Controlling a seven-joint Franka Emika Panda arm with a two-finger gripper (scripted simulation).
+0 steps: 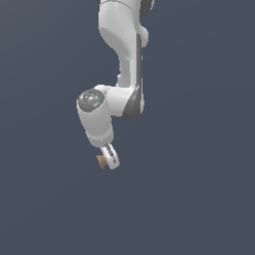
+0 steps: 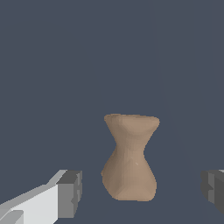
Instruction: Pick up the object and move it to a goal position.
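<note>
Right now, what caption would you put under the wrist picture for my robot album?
Open gripper with its fingers on either side of a tan spool, not touching it.

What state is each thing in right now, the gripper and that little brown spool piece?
gripper: open, fingers either side of the object, gaps showing on both sides.
object: between the fingers, not clamped; whether it rests on the surface cannot be told.

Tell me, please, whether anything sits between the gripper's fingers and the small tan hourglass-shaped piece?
Nothing visible does. In the wrist view the tan piece stands in the open gap of the gripper, with only bare surface between it and each finger pad. No goal marker shows.
</note>
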